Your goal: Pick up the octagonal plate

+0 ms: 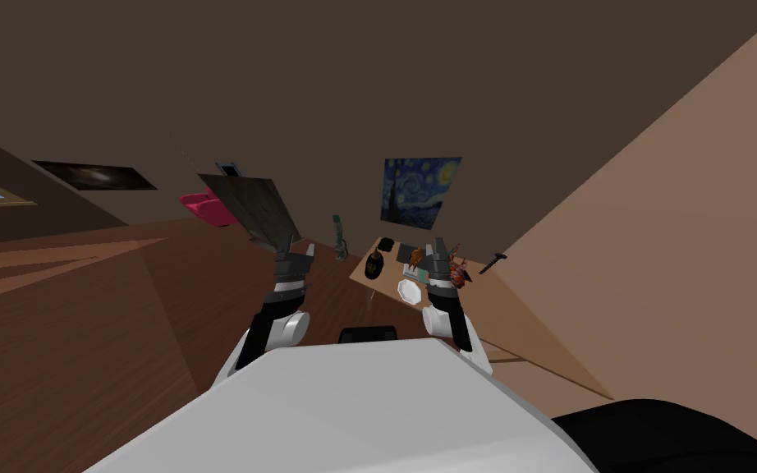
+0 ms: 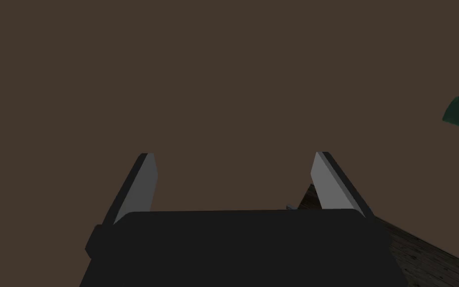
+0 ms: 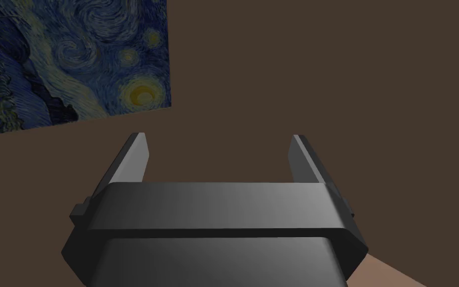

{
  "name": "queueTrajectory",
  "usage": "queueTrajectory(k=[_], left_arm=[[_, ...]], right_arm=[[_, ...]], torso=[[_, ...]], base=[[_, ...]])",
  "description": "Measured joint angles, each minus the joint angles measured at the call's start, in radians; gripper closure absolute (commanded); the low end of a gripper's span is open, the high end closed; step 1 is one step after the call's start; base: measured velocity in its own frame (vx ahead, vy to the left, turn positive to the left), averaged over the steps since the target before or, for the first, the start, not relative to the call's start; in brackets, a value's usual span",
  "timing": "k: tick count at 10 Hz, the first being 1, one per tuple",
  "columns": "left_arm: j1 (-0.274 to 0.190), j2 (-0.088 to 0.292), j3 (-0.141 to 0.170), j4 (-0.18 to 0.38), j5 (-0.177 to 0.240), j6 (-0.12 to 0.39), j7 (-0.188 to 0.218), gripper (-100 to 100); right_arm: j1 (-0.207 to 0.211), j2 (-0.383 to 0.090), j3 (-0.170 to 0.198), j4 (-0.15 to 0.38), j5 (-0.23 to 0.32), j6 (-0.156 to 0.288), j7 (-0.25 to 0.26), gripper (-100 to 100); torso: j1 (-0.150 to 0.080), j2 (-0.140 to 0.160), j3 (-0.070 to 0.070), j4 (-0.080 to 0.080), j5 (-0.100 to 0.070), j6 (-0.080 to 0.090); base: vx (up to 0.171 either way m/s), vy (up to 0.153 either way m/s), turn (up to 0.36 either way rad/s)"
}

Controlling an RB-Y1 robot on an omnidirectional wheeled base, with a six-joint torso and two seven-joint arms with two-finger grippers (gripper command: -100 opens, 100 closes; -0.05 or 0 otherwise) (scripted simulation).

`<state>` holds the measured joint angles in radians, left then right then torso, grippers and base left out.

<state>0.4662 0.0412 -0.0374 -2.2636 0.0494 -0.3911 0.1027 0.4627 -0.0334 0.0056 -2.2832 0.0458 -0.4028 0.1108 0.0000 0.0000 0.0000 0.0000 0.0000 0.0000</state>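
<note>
A light brown table (image 1: 506, 322) stands on a dark plank floor (image 1: 163, 328), with a dark brown wall behind it and a lighter tan wall alongside. Two pictures hang on the dark walls: one swirling starry-night painting (image 1: 419, 190) above the table and one dark print (image 1: 94, 175) farther left. One pink chair (image 1: 203, 208) sits beyond.

One octagonal plate (image 1: 409, 291) lies on the table near its front edge, between one dark jar (image 1: 374, 264) and the right forearm. It is white and flat, with an angular rim.

The right gripper (image 1: 437, 246) hovers short of the table, nearer than the plate, fingers apart and empty. The left gripper (image 1: 299, 249) hangs over the floor, fingers likewise apart.
</note>
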Motion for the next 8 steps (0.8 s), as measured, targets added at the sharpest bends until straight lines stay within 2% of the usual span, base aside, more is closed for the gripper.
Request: queueTrajectory(k=[4,8], left_arm=[[0.0,0.0,0.0,0.0,0.0,0.0,0.0,0],[0.0,0.0,0.0,0.0,0.0,0.0,0.0,0]], right_arm=[[0.011,-0.08,0.005,0.087,0.082,0.015,0.035,-100],[0.023,-0.135,0.021,0.177,0.196,0.056,0.089,-100]], torso=[[0.004,-0.002,-0.001,-0.001,0.001,0.0],[0.005,-0.003,-0.002,-0.001,0.001,0.0]], base=[[0.03,0.062,0.049],[0.038,0.075,0.056]])
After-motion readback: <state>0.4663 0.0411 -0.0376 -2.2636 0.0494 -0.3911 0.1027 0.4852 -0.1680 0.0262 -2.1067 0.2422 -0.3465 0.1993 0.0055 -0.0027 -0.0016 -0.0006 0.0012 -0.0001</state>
